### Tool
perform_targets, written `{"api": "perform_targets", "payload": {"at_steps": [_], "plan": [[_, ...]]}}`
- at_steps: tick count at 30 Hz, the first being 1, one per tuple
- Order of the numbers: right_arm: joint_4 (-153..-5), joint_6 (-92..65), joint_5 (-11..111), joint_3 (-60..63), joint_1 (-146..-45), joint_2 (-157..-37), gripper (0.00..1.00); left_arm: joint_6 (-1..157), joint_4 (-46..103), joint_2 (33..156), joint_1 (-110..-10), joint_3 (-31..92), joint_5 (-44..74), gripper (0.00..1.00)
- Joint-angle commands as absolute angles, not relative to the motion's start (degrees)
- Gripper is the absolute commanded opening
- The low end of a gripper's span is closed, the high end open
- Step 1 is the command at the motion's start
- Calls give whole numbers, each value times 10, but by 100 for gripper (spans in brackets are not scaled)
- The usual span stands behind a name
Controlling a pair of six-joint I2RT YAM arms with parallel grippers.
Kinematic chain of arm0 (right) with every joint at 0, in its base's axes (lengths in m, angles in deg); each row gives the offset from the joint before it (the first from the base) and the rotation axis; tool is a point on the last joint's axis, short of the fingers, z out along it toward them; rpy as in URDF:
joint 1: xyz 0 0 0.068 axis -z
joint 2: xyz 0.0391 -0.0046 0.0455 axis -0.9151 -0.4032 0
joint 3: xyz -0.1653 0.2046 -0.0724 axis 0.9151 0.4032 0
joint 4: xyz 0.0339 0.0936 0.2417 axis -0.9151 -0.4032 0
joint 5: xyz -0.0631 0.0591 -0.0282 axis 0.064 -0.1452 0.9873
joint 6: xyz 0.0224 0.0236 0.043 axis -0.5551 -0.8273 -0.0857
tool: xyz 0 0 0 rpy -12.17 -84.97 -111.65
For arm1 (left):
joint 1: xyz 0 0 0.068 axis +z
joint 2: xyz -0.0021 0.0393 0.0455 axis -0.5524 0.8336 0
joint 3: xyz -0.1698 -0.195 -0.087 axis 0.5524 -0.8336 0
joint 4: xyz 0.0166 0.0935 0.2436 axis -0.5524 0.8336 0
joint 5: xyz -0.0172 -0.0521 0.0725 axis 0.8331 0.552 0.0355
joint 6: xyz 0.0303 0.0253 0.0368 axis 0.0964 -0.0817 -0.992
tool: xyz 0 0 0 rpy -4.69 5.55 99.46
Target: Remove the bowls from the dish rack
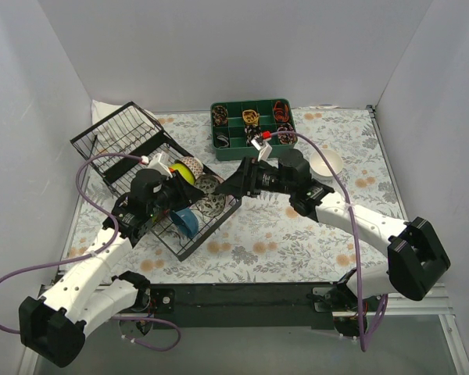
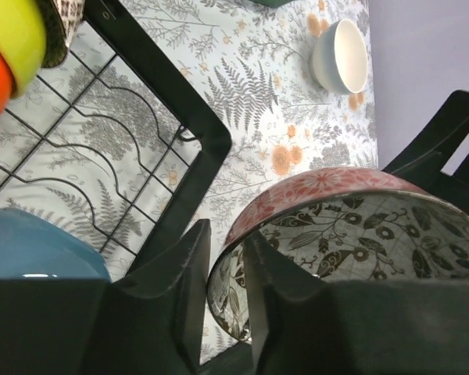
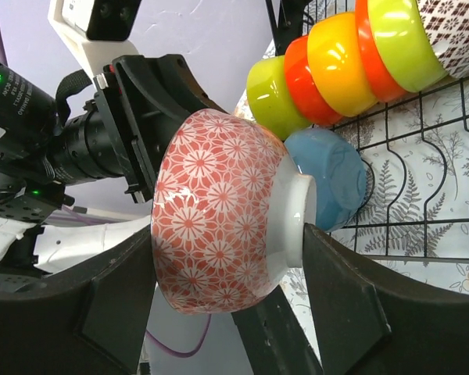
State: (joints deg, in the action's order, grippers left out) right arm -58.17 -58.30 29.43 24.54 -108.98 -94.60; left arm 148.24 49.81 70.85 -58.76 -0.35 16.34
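A pink mosaic-patterned bowl (image 1: 213, 199) (image 2: 336, 211) (image 3: 219, 234) hangs on its side over the near right corner of the black wire dish rack (image 1: 109, 141) (image 2: 211, 141) (image 3: 422, 195). My left gripper (image 1: 199, 191) (image 2: 227, 234) pinches its rim, one finger inside and one outside. My right gripper (image 1: 230, 187) (image 3: 228, 242) clamps the same bowl between rim and white foot. Inside the rack a blue bowl (image 1: 186, 221) (image 2: 39, 246) (image 3: 328, 180) lies beside a row of lime, red and orange bowls (image 3: 328, 70) (image 2: 16, 31) standing on edge.
A white bowl (image 1: 326, 162) (image 2: 340, 56) stands on the floral tablecloth at the right. A green divided tray (image 1: 252, 123) of small items sits at the back centre. The rack's tilted wire panel (image 1: 121, 129) rises at the back left. White walls close in on three sides.
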Motion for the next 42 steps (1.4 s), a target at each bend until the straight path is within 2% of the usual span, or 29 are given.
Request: {"api": "perform_targets", "payload": {"at_steps": [1, 2, 3, 5, 6, 8, 9, 12, 17, 22, 27, 34, 37, 40, 41, 42], "plan": [[-497, -609, 278, 252, -1088, -916, 1, 1479, 480, 703, -585, -10, 178, 16], [-497, -609, 278, 257, -1087, -914, 1, 1477, 480, 703, -586, -11, 178, 5], [-498, -610, 278, 259, -1086, -912, 4, 1475, 480, 699, -585, -12, 176, 1], [-498, -609, 281, 267, -1083, -908, 17, 1468, 483, 697, -586, -11, 173, 0], [-499, -607, 283, 275, -1080, -902, 35, 1464, 486, 697, -585, -8, 168, 0], [-500, -604, 287, 286, -1075, -889, 53, 1451, 497, 701, -586, -2, 163, 0], [-511, -601, 289, 293, -1073, -884, 65, 1448, 503, 703, -585, 8, 154, 0], [-593, -547, 308, 278, -1073, -871, 80, 1435, 526, 719, -586, 33, 137, 0], [-752, -447, 409, 223, -1076, -844, 88, 1431, 563, 761, -587, 75, 128, 0], [-895, -370, 529, 144, -1089, -856, 88, 1439, 565, 787, -595, 91, 133, 0], [-994, -340, 641, 80, -1130, -899, 84, 1444, 584, 817, -624, 121, 101, 0], [-1074, -310, 704, -14, -1166, -986, 77, 1443, 616, 857, -680, 165, 27, 0], [-1100, -300, 728, -37, -1175, -1012, 67, 1446, 625, 860, -693, 174, 6, 0], [-1109, -297, 733, -36, -1177, -1024, 48, 1444, 628, 862, -701, 177, -1, 0], [-1108, -297, 734, -34, -1178, -1025, 31, 1442, 628, 861, -703, 178, -1, 0], [-1109, -298, 738, -29, -1178, -1024, 22, 1442, 628, 862, -704, 177, 0, 0]]}}
